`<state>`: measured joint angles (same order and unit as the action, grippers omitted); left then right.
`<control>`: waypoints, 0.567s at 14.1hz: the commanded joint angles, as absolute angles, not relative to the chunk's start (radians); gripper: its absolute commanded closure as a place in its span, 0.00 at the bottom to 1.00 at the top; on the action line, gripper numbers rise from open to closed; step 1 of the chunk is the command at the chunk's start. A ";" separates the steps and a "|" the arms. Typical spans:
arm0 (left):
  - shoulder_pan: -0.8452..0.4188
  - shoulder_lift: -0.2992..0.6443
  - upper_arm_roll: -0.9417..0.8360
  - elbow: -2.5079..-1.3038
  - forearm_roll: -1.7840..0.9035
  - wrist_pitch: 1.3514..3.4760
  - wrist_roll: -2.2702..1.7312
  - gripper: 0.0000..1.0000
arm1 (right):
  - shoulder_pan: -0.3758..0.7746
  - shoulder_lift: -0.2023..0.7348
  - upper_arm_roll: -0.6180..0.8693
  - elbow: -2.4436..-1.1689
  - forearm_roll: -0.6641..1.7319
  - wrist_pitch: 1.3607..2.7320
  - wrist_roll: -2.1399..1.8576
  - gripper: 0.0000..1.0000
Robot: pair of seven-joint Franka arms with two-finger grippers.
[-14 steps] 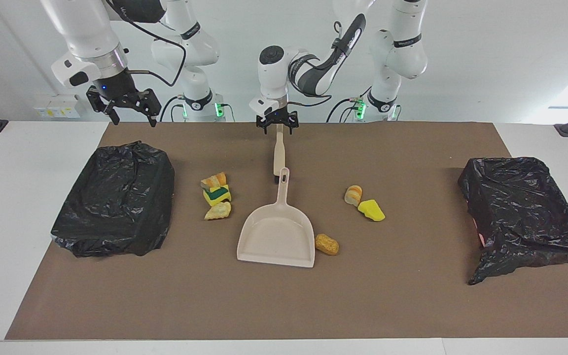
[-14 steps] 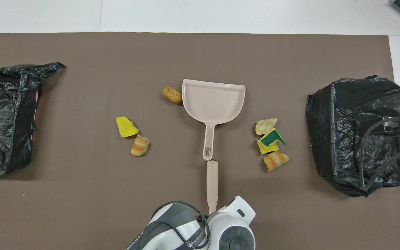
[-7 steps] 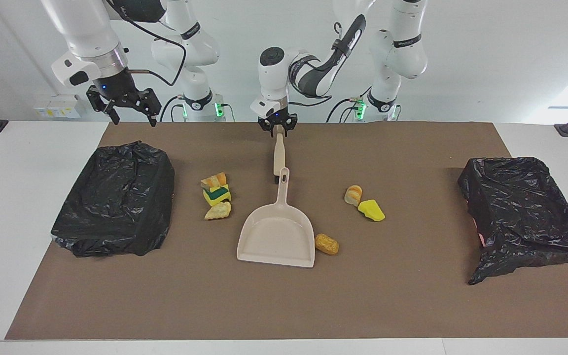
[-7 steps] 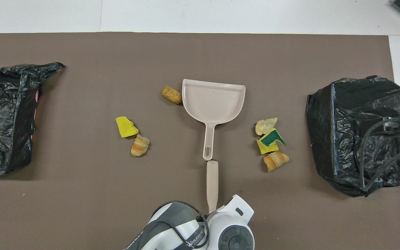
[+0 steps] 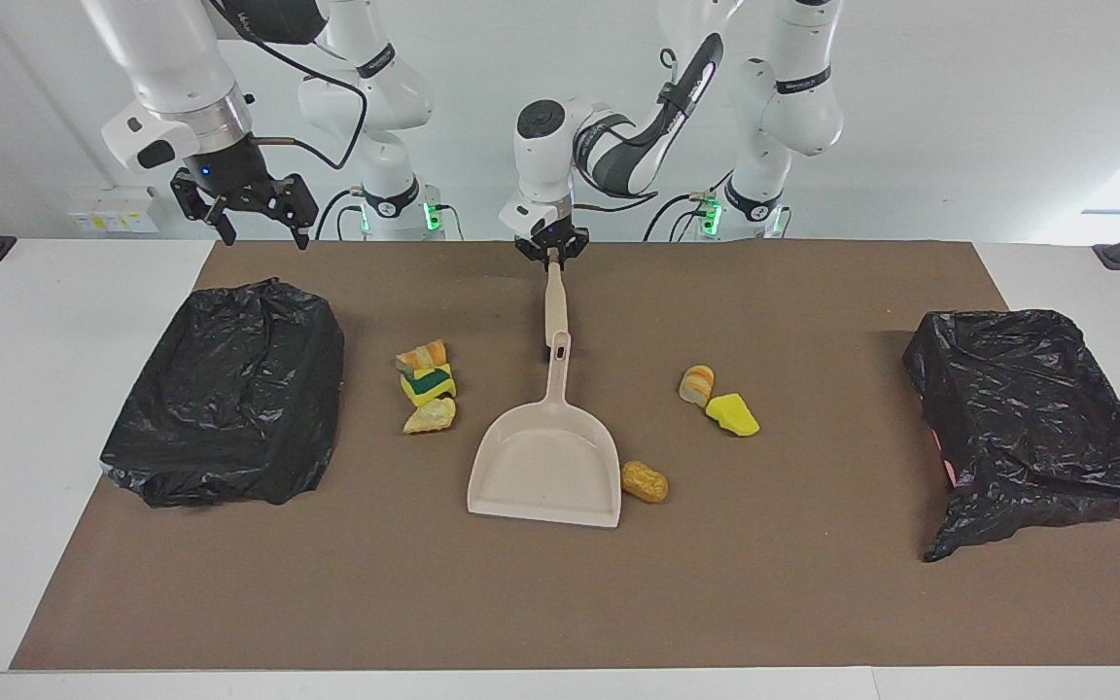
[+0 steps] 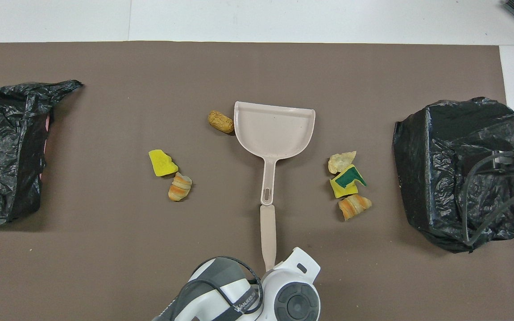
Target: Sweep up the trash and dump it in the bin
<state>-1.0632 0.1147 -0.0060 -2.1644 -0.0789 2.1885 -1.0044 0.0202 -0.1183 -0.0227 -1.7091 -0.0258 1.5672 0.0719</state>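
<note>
Broadly, the table carries a brown mat with a black bag-lined bin at each end: one toward the right arm's end, one toward the left arm's end. Midway between them lies a beige dustpan, its handle pointing at the robots. Just nearer the robots is the beige brush, its handle end clamped in the left pincer, whose tips are shut on it. The right pincer hangs with its tips apart above the table near the first bin.

Trash lies in three spots: a croissant, a yellow-green sponge and a pale chunk beside the dustpan toward the right arm's end; a bread roll and a yellow sponge toward the left arm's end; a brown lump touching the dustpan's front corner.
</note>
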 commanded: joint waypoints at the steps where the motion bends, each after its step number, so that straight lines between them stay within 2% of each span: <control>1: -1.049 0.086 -0.002 -2.171 -0.094 2.166 -1.002 0.94 | 0.011 -0.144 -0.018 -1.740 -0.012 1.580 0.064 0.00; 2: -1.048 0.086 -0.002 -2.171 -0.094 2.157 -1.002 0.94 | 0.011 -0.144 -0.018 -1.740 -0.012 1.580 0.064 0.00; 4: -1.046 0.084 0.008 -2.171 -0.094 2.140 -1.003 1.00 | 0.011 -0.144 -0.017 -1.740 -0.012 1.582 0.064 0.00; 8: -0.967 0.023 0.017 -2.145 -0.087 2.004 -0.951 1.00 | 0.011 -0.144 -0.018 -1.740 -0.012 1.580 0.064 0.00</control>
<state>-1.0093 0.0769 0.0151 -2.1529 -0.0792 2.0874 -0.9918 0.0202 -0.1187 -0.0227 -1.7101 -0.0258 1.5672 0.0719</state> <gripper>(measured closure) 0.744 0.000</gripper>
